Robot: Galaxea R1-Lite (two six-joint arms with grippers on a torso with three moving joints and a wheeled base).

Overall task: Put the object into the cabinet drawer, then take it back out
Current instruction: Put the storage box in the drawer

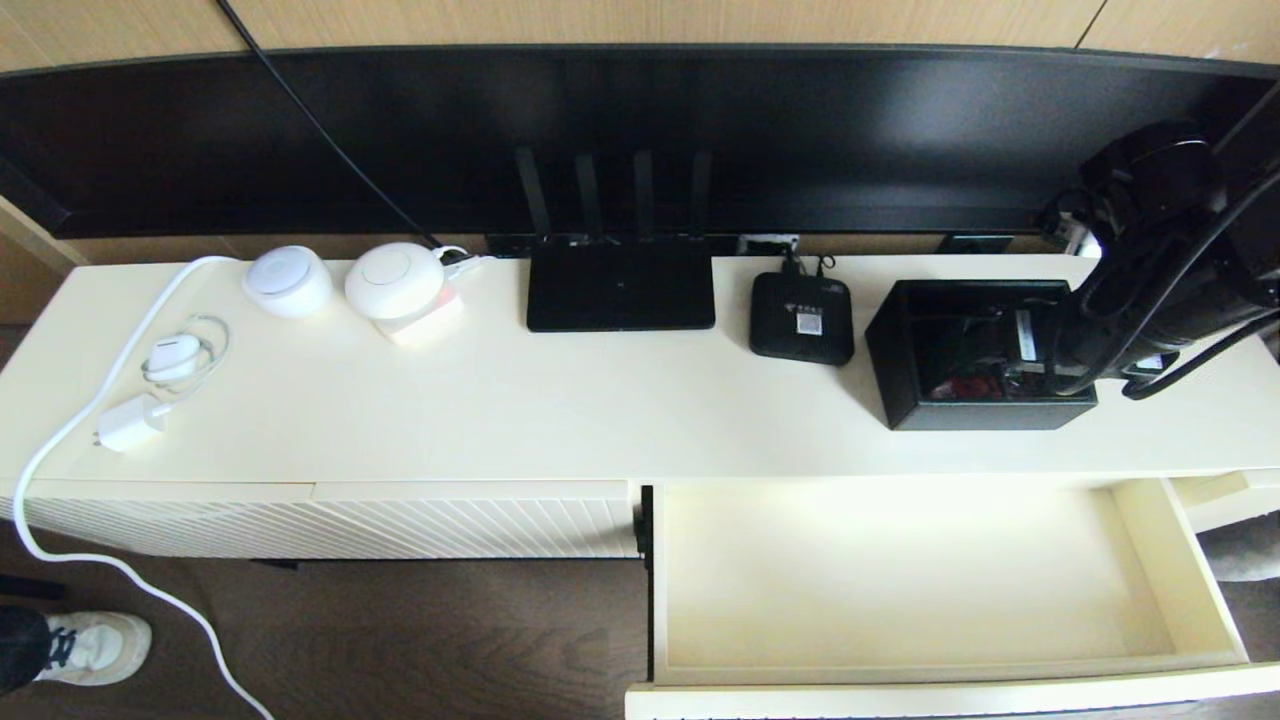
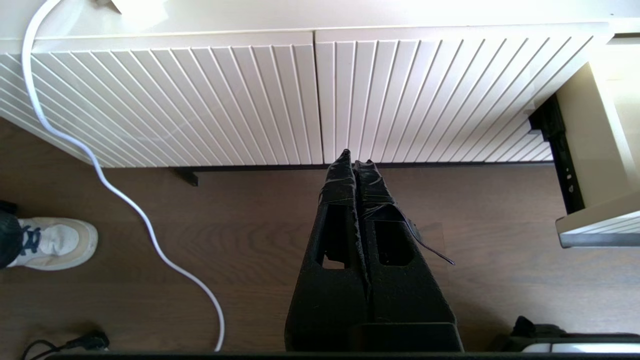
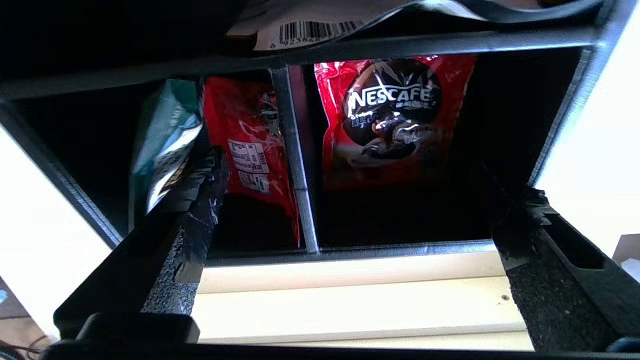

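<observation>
- Black rectangular open-top organizer box [image 1: 975,352], red sachets inside, sitting on the cream cabinet top [image 1: 560,400], directly behind the pulled-out cream drawer [image 1: 900,580].
- Right gripper [image 3: 350,210] hovering over the box, fingers [image 3: 197,200] spread wide, holding nothing, one dipping into a compartment.
- Best lowered squarely to straddle a wall, clamped firmly, lifted level to avoid spilling sachets.
- Left gripper [image 2: 356,162] parked low beside the drawer, fingers pressed together, empty.

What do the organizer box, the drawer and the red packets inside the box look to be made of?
Organizer box: matte black, stiff thin walls, likely plastic or covered board. Drawer: smooth cream panels, probably painted or laminated wood board. Red packets: glossy crinkled foil-like film, with bright reflections.
</observation>
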